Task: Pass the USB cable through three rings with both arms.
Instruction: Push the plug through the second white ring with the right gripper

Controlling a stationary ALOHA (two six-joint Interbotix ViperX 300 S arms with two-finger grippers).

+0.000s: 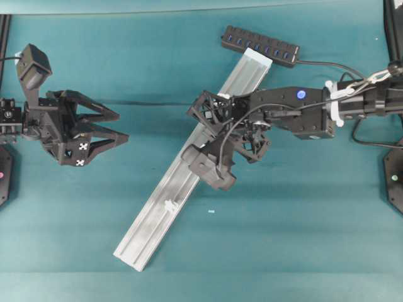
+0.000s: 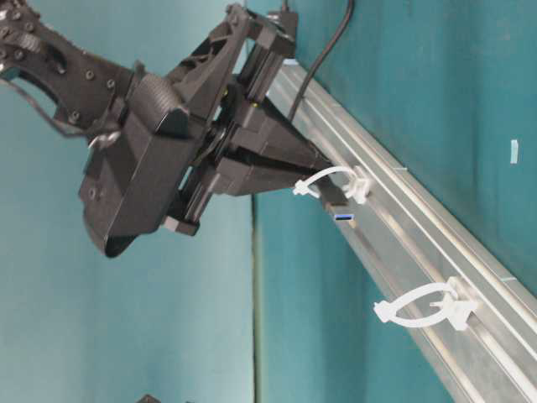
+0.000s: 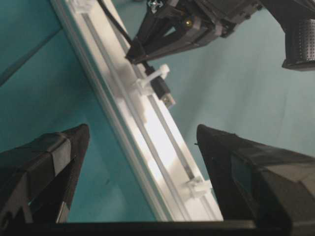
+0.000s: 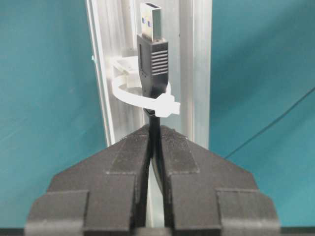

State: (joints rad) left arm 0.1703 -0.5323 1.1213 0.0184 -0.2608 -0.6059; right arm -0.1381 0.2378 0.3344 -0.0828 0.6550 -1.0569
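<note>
The right tool (image 4: 155, 135) is clamped shut on the USB cable (image 4: 153, 123), its 2 black fingers (image 4: 123, 162) pressed together with the thin cord pinched between them just behind the plug. Ahead of the tips, the plug (image 4: 152, 54) has gone through 1 white ring (image 4: 142, 96); the ribbed black body sits inside the loop and the metal end with its blue insert sticks out beyond it, pointing along the silver rail (image 4: 197, 73). From the table-level view the same ring (image 2: 340, 180) lies just off the tool's point, with the plug tip (image 2: 342, 216) showing below it, and a 2nd ring (image 2: 424, 306) stands farther along the rail, well clear of the tool and with nothing in it. In the left wrist view another clip (image 3: 197, 187) sits on the rail nearer the left tool.

The left tool (image 1: 113, 129) is spread wide and has hold of nothing; it hovers over the teal worktop (image 1: 283, 239) to 1 side of the rail, apart from it. Between its 2 fingers (image 3: 44, 162) the rail and the threaded ring (image 3: 155, 77) are in sight ahead.

Behind the right tool the cable (image 1: 236, 123) runs back along the rail. Beyond the rail's far end lies a black multi-port hub (image 1: 259, 46).
</note>
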